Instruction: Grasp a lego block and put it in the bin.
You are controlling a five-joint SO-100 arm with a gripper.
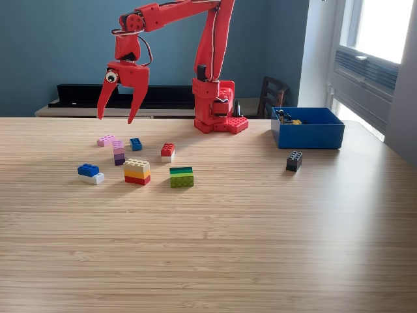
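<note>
The red gripper (116, 119) hangs in the upper left of the frame with its fingers partly open and nothing between them, a little above the pink block (105, 140) and the small blue block (135, 144). The blocks sit close together here, so a descent slightly off line could nudge the purple stack (118, 153) or pinch two at once. The bin (308, 134) waits well apart at right of centre, a long carry on which a shallow grip could let a block slip.

Teal wall (52, 45), bright window (381, 29), perhaps a dark chair (272, 94).
</note>
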